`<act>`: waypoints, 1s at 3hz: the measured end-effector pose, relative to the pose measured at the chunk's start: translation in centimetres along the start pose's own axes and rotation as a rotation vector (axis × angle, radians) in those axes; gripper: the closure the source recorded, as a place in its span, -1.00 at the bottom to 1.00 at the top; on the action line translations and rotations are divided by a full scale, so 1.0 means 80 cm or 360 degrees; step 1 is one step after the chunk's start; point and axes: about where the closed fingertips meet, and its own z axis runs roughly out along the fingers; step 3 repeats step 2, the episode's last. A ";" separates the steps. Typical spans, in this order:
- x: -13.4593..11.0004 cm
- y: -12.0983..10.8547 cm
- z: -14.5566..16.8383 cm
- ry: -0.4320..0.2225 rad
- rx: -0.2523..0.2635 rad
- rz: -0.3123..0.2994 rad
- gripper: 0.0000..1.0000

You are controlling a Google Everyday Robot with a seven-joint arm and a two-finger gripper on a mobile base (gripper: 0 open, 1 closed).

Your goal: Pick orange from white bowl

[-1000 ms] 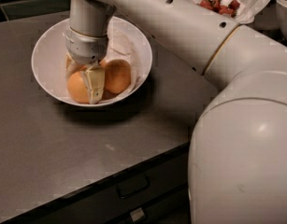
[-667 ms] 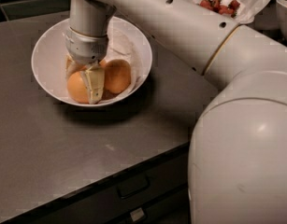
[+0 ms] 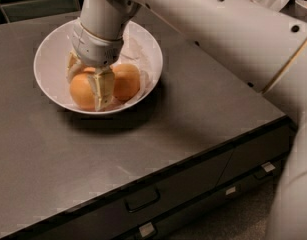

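Observation:
The white bowl (image 3: 49, 43), lined with crumpled white paper, sits at the back left of the dark counter. Three oranges show in it, one mostly hidden behind my gripper. The orange (image 3: 79, 95) lies at the front left, and a second orange (image 3: 128, 81) lies to its right, touching it. My gripper (image 3: 86, 90) reaches down into the bowl from above. One finger (image 3: 72, 66) is on the orange's left side and the other finger (image 3: 103, 88) is between these two oranges, both against the left one. The orange still rests in the bowl. The gripper's body hides the back of the bowl.
My thick white arm (image 3: 228, 29) crosses the upper right and hides the far right of the counter (image 3: 193, 114). A white container (image 3: 304, 5) peeks out at the top right corner. Drawers with handles (image 3: 142, 199) run below the counter's front edge.
The gripper and oranges stay in nearly the same place in the bowl. The arm's upper links have shifted, so the large rounded part no longer fills the lower right.

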 end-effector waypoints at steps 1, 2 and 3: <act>-0.022 0.007 -0.033 0.0056 0.0193 -0.0050 1.00; -0.024 0.005 -0.035 0.0060 0.0207 -0.0051 1.00; -0.024 0.005 -0.035 0.0060 0.0207 -0.0051 1.00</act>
